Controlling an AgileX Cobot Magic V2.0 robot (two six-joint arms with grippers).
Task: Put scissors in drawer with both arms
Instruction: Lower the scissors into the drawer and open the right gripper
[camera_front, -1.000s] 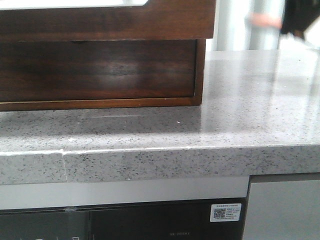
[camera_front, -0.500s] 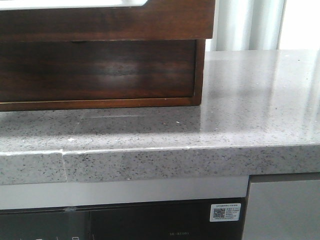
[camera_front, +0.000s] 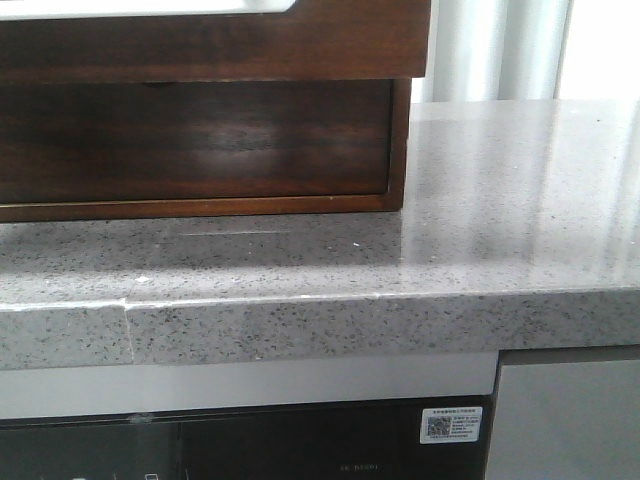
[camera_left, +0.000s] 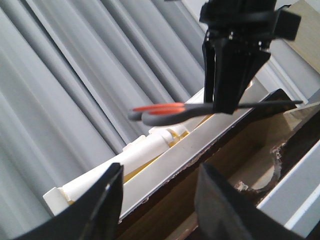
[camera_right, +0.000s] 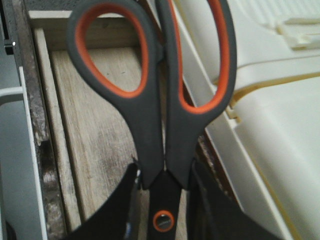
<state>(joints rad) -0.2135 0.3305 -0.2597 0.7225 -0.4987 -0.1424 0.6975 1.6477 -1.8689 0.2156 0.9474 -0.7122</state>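
Scissors (camera_right: 165, 125) clamped above open drawer (camera_left: 200, 145)

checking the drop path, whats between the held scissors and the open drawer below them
Nothing. In the left wrist view the scissors, clamped in the right gripper, hang over the drawer with only open air between.

No legible text; sticker (camera_front: 451, 424) unreadable

Right pincer (camera_left: 232, 102) clamped on scissors (camera_left: 200, 111), left pincer (camera_left: 157, 200) spread apart
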